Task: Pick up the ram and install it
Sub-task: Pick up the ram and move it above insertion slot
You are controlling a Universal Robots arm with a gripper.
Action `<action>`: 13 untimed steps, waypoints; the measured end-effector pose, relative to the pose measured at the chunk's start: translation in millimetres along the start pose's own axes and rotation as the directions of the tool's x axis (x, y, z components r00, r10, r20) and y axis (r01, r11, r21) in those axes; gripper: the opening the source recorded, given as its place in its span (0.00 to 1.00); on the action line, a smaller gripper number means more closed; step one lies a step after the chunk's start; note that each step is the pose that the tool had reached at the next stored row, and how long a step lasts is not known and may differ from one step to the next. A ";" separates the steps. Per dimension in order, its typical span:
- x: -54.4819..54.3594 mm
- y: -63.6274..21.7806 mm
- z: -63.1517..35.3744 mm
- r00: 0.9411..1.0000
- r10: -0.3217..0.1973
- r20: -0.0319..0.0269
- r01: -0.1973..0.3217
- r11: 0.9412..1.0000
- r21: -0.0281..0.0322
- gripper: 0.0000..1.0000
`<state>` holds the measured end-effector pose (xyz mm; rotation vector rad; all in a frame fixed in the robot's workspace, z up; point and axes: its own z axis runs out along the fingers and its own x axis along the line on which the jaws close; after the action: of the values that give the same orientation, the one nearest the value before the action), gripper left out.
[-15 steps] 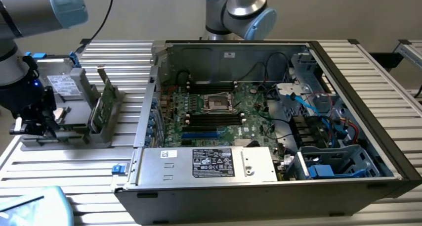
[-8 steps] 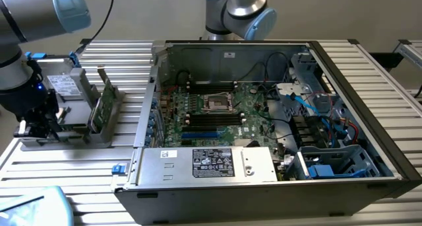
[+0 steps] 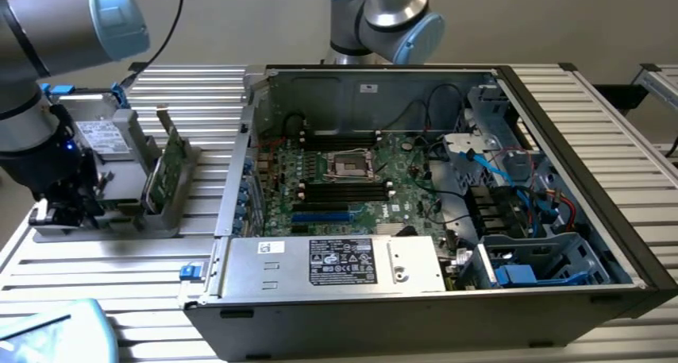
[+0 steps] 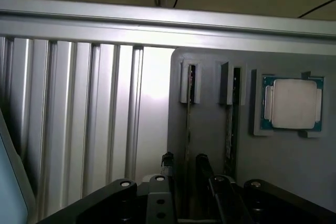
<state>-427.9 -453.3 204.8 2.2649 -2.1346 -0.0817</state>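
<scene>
The black claw (image 4: 185, 160) hovers low over a grey moulded holder (image 4: 294, 171) on the ribbed aluminium bench (image 4: 79, 119). Its fingers (image 4: 202, 162) are apart, one on either side of the long, narrow green ram (image 4: 188, 129); whether they touch it cannot be told. The ram stands on edge in its slot, near a square silver-topped processor (image 4: 294, 103). The holder lies to the exterior view's left of the open black computer case (image 3: 424, 323).
</scene>
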 end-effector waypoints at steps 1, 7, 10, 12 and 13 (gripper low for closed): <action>0.0 -0.3 1.3 1.000 0.000 0.000 0.000 1.000 0.000 0.31; 0.2 -2.2 9.3 1.000 -0.002 0.000 0.002 1.000 0.003 0.31; 0.3 -2.8 11.6 1.000 -0.002 0.000 0.002 1.000 0.004 0.31; 0.3 -2.8 11.6 1.000 -0.002 0.000 0.002 1.000 0.004 0.31; 0.3 -2.8 11.7 1.000 -0.002 0.000 0.002 1.000 0.004 0.31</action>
<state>-425.7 -453.3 192.9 2.2689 -2.1348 -0.0780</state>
